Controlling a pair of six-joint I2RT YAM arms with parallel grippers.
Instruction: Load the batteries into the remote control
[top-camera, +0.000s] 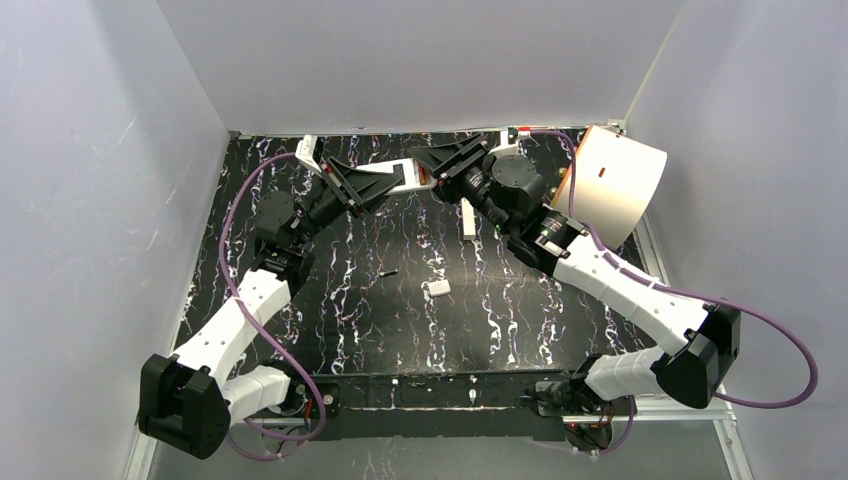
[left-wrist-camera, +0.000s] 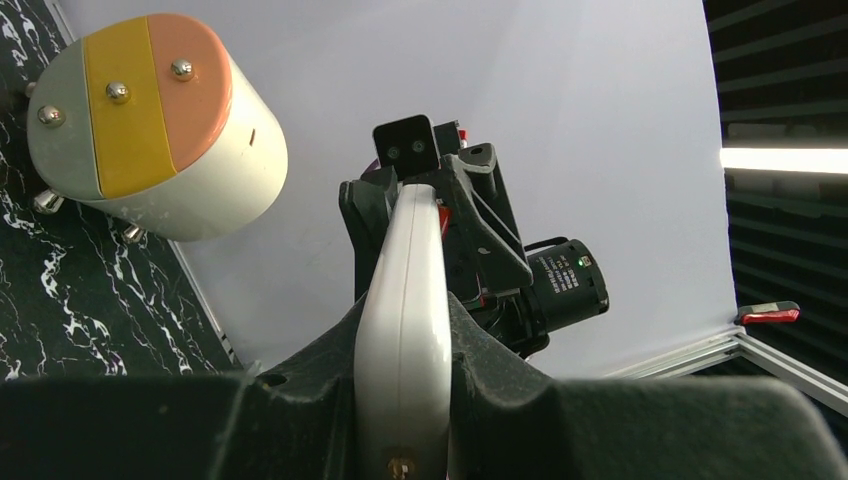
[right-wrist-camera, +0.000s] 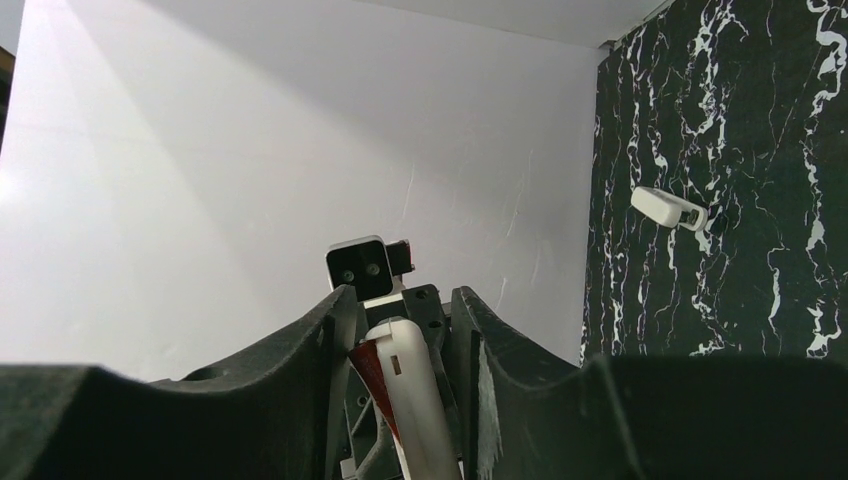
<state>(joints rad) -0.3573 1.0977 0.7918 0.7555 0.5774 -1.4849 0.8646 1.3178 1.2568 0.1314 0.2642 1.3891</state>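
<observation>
My left gripper is shut on a white remote control and holds it in the air over the back of the table. My right gripper faces it, open, with its jaws on either side of the remote's free end and a narrow gap still showing on the right. An orange-red strip runs along the remote's left side. One small dark battery lies on the black marbled table, apart from both grippers.
A second white remote lies on the table under the right arm. A small white oblong piece lies near the middle. A big white cylinder lies on its side at the back right. White walls enclose three sides.
</observation>
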